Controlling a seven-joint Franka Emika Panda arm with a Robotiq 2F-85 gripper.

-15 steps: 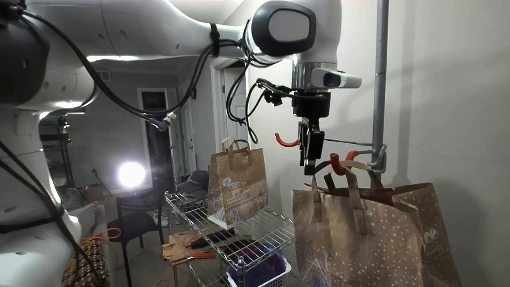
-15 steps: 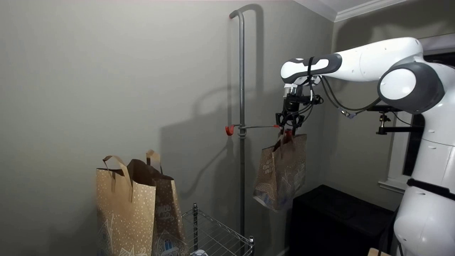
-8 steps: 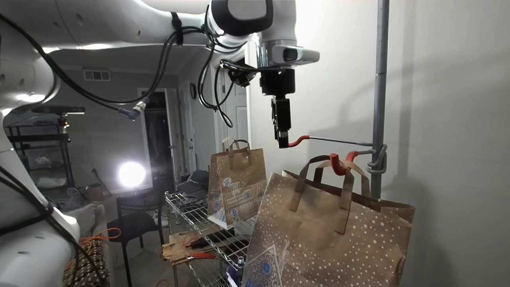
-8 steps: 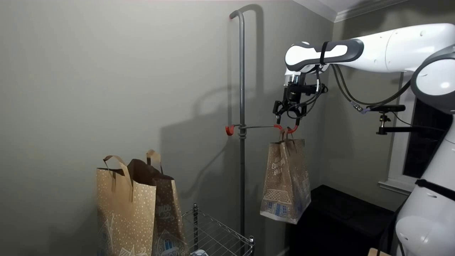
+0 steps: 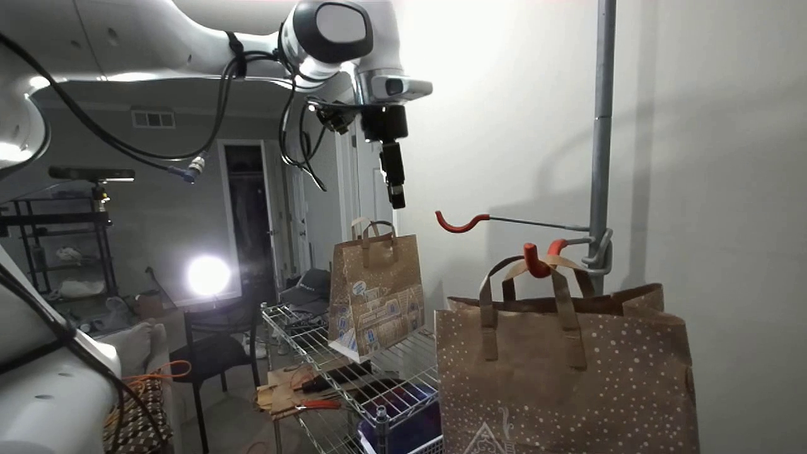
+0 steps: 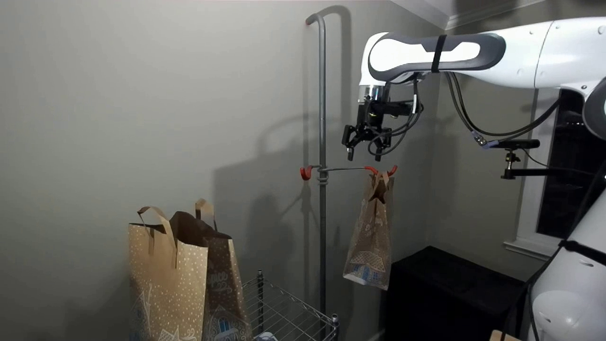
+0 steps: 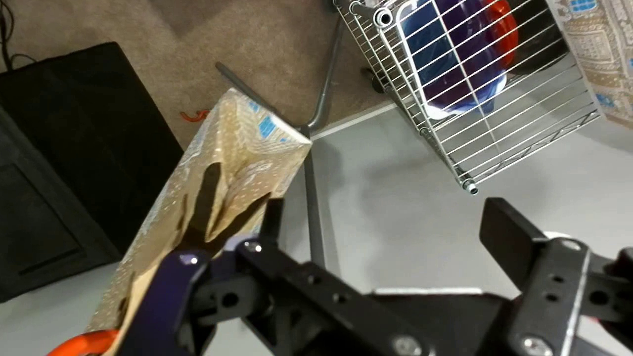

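My gripper (image 6: 364,157) is open, with nothing between its fingers. It also shows in the wrist view (image 7: 385,212) and, side-on, in an exterior view (image 5: 397,203). A brown paper bag (image 5: 561,403) with white dots hangs by its handles from a red-tipped hook (image 5: 536,265). The bag shows tilted in an exterior view (image 6: 371,237) and below the left finger in the wrist view (image 7: 247,148). The red hook also shows at the lower left of the wrist view (image 7: 86,342). My gripper is above the hook's height and apart from hook and bag.
A grey pole (image 6: 322,104) carries the hooks. A further red hook (image 5: 460,225) bears nothing. Another brown paper bag (image 5: 378,284) stands on a wire shelf (image 5: 416,366). A black box-like piece (image 6: 454,289) is by the wall.
My gripper has moved up and away from the bag's handles and hook, and its fingers show wider apart. The bag has swung and turned on the hook.
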